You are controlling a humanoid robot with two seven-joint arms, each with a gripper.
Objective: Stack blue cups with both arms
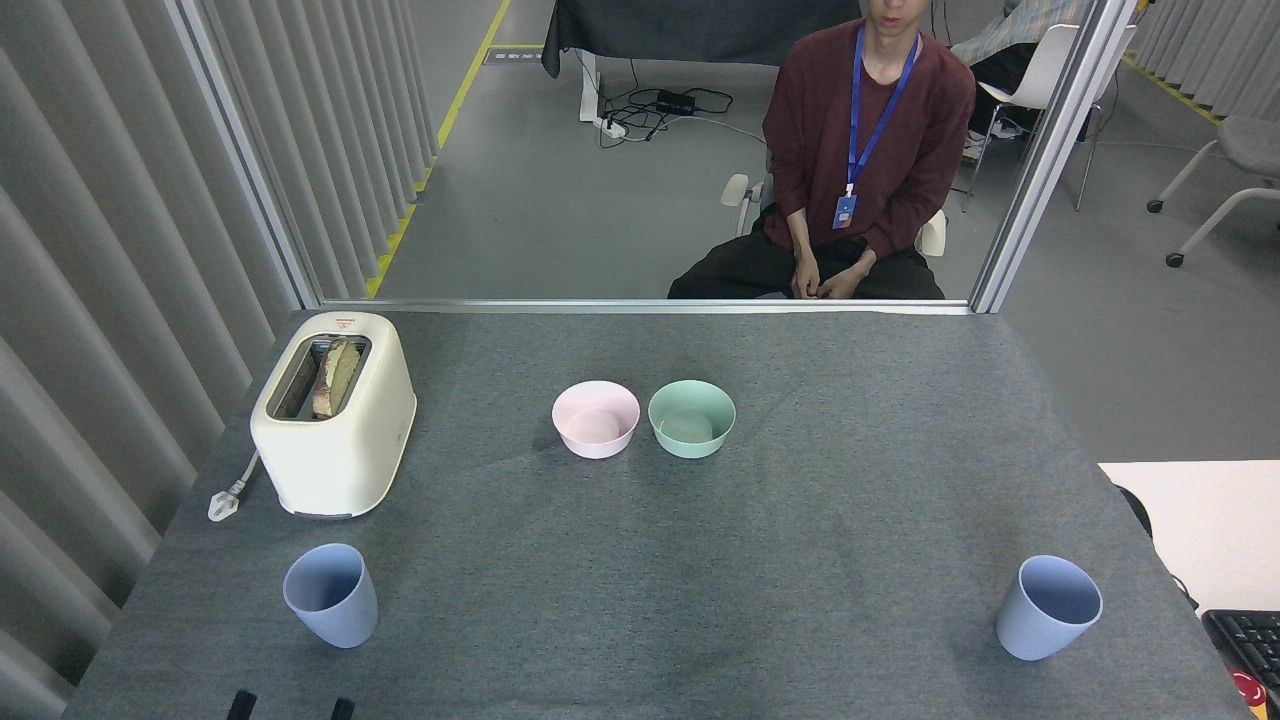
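Two pale blue cups stand upright on the grey table [640, 560]: one [331, 595] at the front left, the other [1048, 607] at the front right. At the bottom edge, just below the left cup, two black fingertips [240, 705] of my left gripper [291, 707] poke into view. They stand wide apart with nothing between them and do not touch the cup. My right gripper is out of view.
A cream toaster [335, 415] with bread in its slot stands at the left, its plug [222, 503] lying beside it. A pink bowl [596, 419] and a mint-green bowl [691, 418] sit mid-table. A person [865, 160] sits beyond the far edge. A keyboard [1245, 645] lies at right.
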